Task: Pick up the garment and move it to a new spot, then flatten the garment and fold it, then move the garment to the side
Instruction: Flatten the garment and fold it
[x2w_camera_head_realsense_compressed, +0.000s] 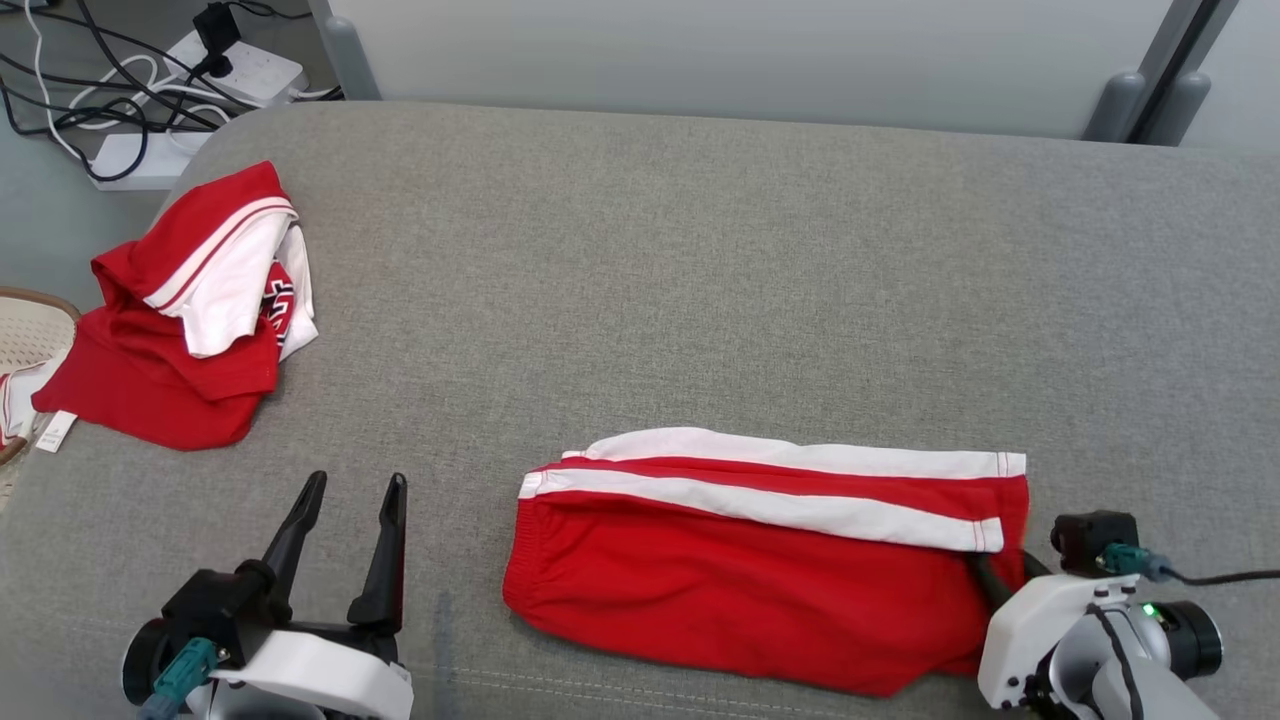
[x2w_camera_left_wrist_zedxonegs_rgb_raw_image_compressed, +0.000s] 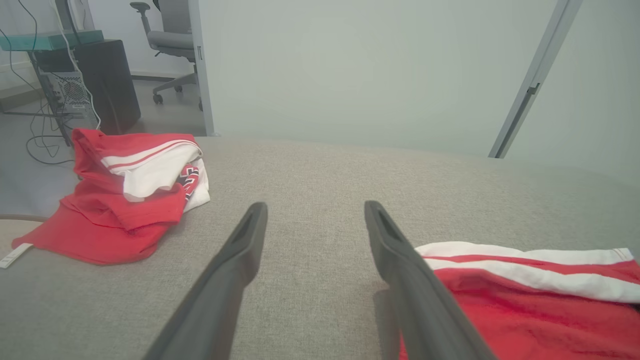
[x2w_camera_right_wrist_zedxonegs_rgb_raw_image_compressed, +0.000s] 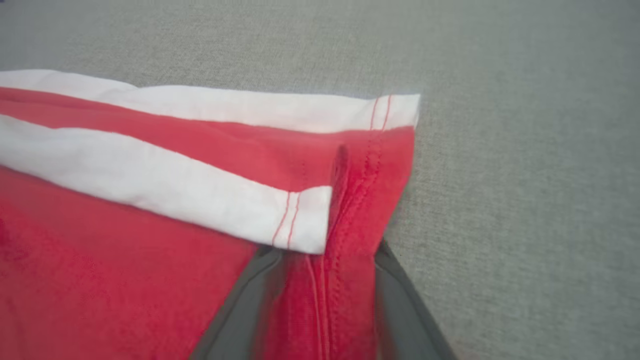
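The garment (x2w_camera_head_realsense_compressed: 740, 570), red shorts with white side stripes, lies folded flat on the grey cushioned surface (x2w_camera_head_realsense_compressed: 700, 280), near the front edge. At its right end my right gripper (x2w_camera_head_realsense_compressed: 1000, 585) has its two fingers on either side of the bunched red hem (x2w_camera_right_wrist_zedxonegs_rgb_raw_image_compressed: 327, 250). The jaws are still apart and blurred, and the fingertips sit partly under the cloth. My left gripper (x2w_camera_head_realsense_compressed: 358, 480) hovers open above the bare surface to the left of the garment (x2w_camera_left_wrist_zedxonegs_rgb_raw_image_compressed: 525, 310), with nothing between its fingers (x2w_camera_left_wrist_zedxonegs_rgb_raw_image_compressed: 315, 205).
A heap of red and white clothes (x2w_camera_head_realsense_compressed: 190, 330) lies at the surface's left edge (x2w_camera_left_wrist_zedxonegs_rgb_raw_image_compressed: 130, 195). A woven basket (x2w_camera_head_realsense_compressed: 25, 330) stands beyond that edge. Power strips and cables (x2w_camera_head_realsense_compressed: 150, 90) lie on the floor at the far left. A wall panel runs behind.
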